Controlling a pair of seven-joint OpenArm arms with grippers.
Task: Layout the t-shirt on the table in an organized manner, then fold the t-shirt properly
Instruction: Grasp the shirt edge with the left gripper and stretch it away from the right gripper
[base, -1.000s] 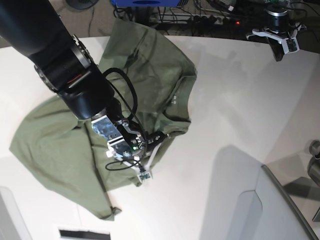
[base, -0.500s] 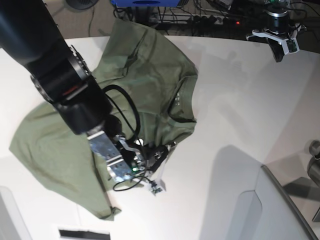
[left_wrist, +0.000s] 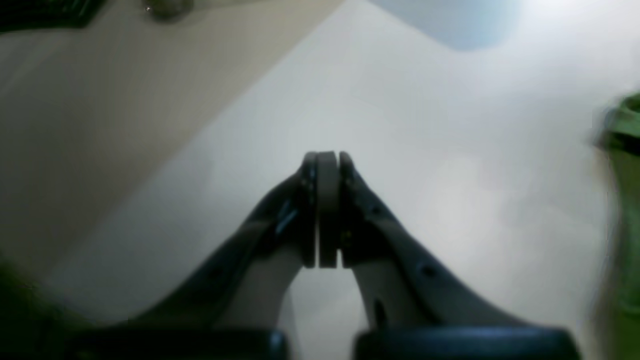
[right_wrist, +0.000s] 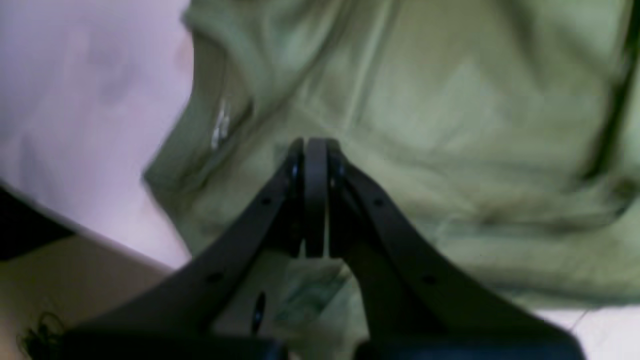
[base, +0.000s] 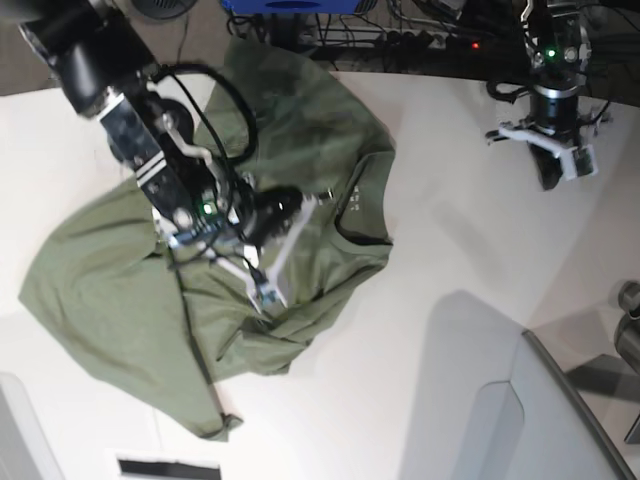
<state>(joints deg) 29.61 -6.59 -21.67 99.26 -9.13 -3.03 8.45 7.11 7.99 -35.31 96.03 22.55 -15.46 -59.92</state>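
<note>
The olive-green t-shirt (base: 120, 290) lies wrinkled and partly bunched on the left half of the white table (base: 470, 230), with its neck opening (base: 362, 205) toward the middle. My right gripper (base: 295, 212) hovers over the shirt's chest just left of the neck. In the right wrist view it (right_wrist: 315, 195) is shut with no cloth between the pads, above the shirt (right_wrist: 450, 125) and its white label print (right_wrist: 220, 125). My left gripper (base: 552, 168) is shut over bare table at the far right. It shows shut in the left wrist view (left_wrist: 327, 205), with a bit of the shirt (left_wrist: 625, 150) at the edge.
A light grey curved object (base: 560, 420) stands at the front right. Cables and a power strip (base: 420, 40) lie behind the table's far edge. A black strip (base: 165, 467) sits at the front left edge.
My right arm has swung up and back from the shirt's lower front edge to above its chest. The shirt's lower right part has shifted. My left gripper has risen a little.
</note>
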